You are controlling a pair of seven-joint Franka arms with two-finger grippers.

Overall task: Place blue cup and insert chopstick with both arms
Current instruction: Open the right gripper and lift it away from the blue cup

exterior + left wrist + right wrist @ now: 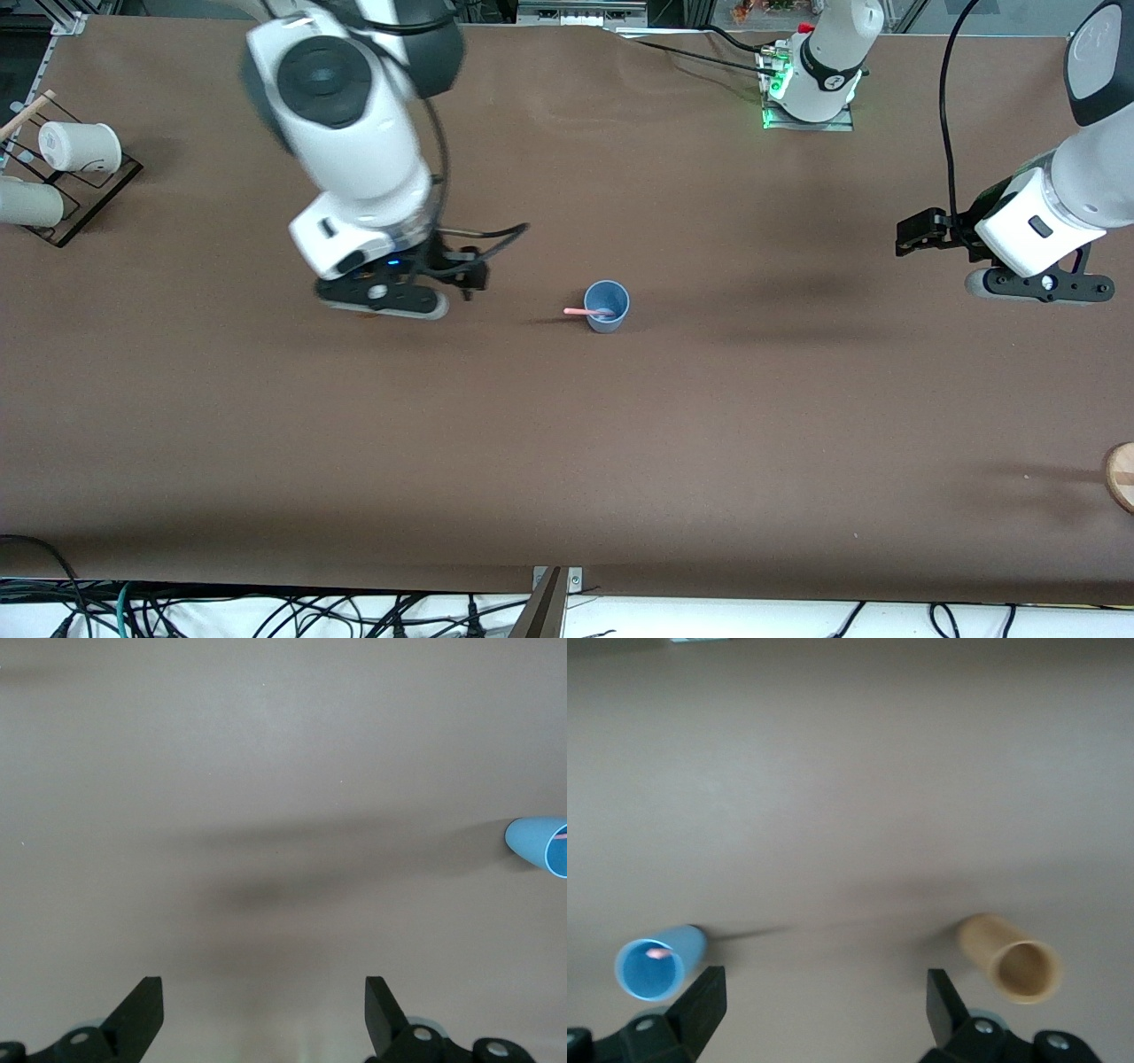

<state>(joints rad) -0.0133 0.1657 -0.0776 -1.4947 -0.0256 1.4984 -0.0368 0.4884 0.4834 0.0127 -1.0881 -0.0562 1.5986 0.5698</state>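
The blue cup [607, 306] stands upright near the middle of the table. The pale pink chopstick [585, 312] leans inside it, its upper end sticking out over the rim toward the right arm's end. My right gripper [385, 306] hangs over bare table beside the cup, toward the right arm's end; it is open and empty [824, 1005]. The right wrist view shows the cup [656, 964] with the chopstick tip [656, 950] inside. My left gripper [1036, 285] waits over the left arm's end, open and empty [264, 1010]. The cup [540, 843] shows at the edge of the left wrist view.
A tan wooden cylinder [1121, 474] stands on the right arm's side of the cup, hidden from the front camera by my right arm; it shows in the right wrist view [1010, 958]. A black rack [89, 195] with white cups [80, 146] and a tan rod [27, 115] is at the right arm's end.
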